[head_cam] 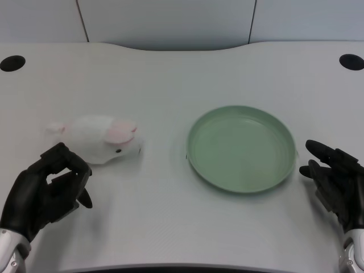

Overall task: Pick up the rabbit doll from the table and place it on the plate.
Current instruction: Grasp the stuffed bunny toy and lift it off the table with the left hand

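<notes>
— What sits nearest the bottom edge of the frame?

— The left robot hand (46,190), at the lower left, its silver forearm running out of the corner. Its fingers are curled inward with nothing between them. The topmost fingers come just short of the rabbit doll (98,138); whether they touch its lower edge I cannot tell.

— And the other side?

— The right robot hand (336,185) shows at the lower right, fingers apart, just beside the rim of the plate (199,165) but not on it.

— Where is the doll exactly?

— At the middle left of the frame, lying on its side on the white tabletop (142,216), pink ear and small dark eye toward the plate, a white tuft trailing toward the left edge. A bare strip of tabletop lies between its nose and the plate's left rim.

— What does the plate hold?

— Nothing that I can see; it is a pale green round plate with a raised rim, right of centre.

— Farther back?

— A wide stretch of white surface, then the tabletop's curved far edge. Two dark round holes (12,62) sit at the upper left and upper right corners.
</notes>
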### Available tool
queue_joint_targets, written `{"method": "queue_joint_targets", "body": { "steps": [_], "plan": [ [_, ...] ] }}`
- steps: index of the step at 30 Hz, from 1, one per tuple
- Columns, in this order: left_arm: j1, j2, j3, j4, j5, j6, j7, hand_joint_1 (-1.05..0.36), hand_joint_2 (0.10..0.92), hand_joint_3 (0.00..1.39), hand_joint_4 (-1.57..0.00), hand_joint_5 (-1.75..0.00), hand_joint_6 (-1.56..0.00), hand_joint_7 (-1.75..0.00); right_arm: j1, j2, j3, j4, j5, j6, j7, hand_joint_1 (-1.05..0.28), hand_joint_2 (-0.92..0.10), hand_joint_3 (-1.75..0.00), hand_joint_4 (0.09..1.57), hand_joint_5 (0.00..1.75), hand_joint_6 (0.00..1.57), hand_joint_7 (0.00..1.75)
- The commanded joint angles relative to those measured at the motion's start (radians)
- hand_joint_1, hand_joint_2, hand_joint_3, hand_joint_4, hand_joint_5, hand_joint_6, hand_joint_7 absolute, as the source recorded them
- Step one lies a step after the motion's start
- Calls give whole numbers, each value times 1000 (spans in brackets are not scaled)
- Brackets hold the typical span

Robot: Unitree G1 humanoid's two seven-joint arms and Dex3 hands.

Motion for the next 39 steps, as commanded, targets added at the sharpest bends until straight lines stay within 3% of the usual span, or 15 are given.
{"method": "queue_joint_targets", "body": {
  "steps": [1, 4, 7, 9, 13, 16, 17, 20, 24, 30, 31, 33, 35, 38, 39],
  "plan": [
    [-25, 66, -31, -101, 59, 9, 2, -617, 921, 561, -643, -1746, -471, -1535, 10, -11, 2, -8, 6, 7, 5, -364, -921, -287, 597, 915, 918, 0],
    [-66, 156, -74, -161, 170, 9, -3, -582, 921, 498, -498, -1746, -443, -1298, 11, -19, 13, -7, -14, 10, -14, -357, -921, -276, 599, 917, 915, 2],
    [-137, 230, -108, -155, 247, -22, -14, -549, 921, 395, -438, -1740, -456, -1007, 7, -13, 1, -2, 5, 10, 2, -336, -921, -281, 605, 909, 923, 6],
    [-182, 281, -136, -161, 327, -27, 3, -579, 921, 268, -427, -1594, -460, -739, 5, -8, -3, 0, 10, 3, 4, -330, -921, -283, 606, 902, 933, 12],
    [-274, 381, -201, -159, 546, -91, 81, -697, 921, 194, -130, -1166, -351, -361, 2, -3, -16, 4, 27, -13, 27, -333, -921, -255, 628, 920, 940, 15],
    [-324, 424, -243, -179, 665, -65, 103, -758, 919, 167, -17, -858, -278, -212, 5, -6, -11, 2, 21, -17, 30, -341, -921, -252, 634, 943, 938, 13],
    [-338, 432, -256, -182, 692, -58, 106, -768, 920, 136, -8, -737, -261, -173, 6, -8, -9, 3, 18, -16, 28, -344, -921, -252, 632, 947, 937, 12],
    [-417, 455, -320, -150, 776, -36, 80, -858, 921, 85, 0, -384, -176, -70, 9, -14, 2, 5, -4, -7, -7, -335, -921, -240, 632, 948, 939, 13],
    [-520, 456, -411, -67, 853, 7, 33, -975, 921, 66, 1, -165, -129, -24, 12, -9, 8, -1, -18, -5, -41, -329, -921, -222, 643, 938, 936, 11],
    [-632, 426, -515, 87, 905, 63, -3, -1032, 910, 27, -1, -83, -103, -5, 14, -4, 12, -6, -15, -1, -48, -341, -921, -228, 637, 934, 939, 11],
    [-656, 406, -536, 147, 914, 74, 1, -1035, 910, 22, -1, -80, -98, -4, 17, -2, 12, -10, -9, -6, -36, -346, -921, -228, 632, 948, 935, 9],
    [-695, 371, -572, 260, 930, 83, 30, -1044, 905, 15, -7, -75, -92, -4, 24, 1, 19, -20, -15, -8, -46, -363, -921, -226, 626, 993, 927, 5],
    [-732, 330, -606, 388, 944, 80, 81, -1047, 896, 8, -17, -78, -100, -9, 29, -2, 21, -23, -14, -13, -43, -377, -921, -230, 617, 1006, 918, 2],
    [-787, 277, -658, 558, 968, 78, 148, -1048, 888, 3, -26, -84, -109, -13, 35, 3, 15, -32, 6, -11, -21, -360, -921, -239, 589, 1002, 922, 5],
    [-805, 259, -673, 610, 973, 82, 164, -1048, 890, 4, -23, -82, -105, -11, 39, 1, 20, -37, -2, -9, -32, -355, -921, -243, 582, 999, 924, 6]
  ]
}}
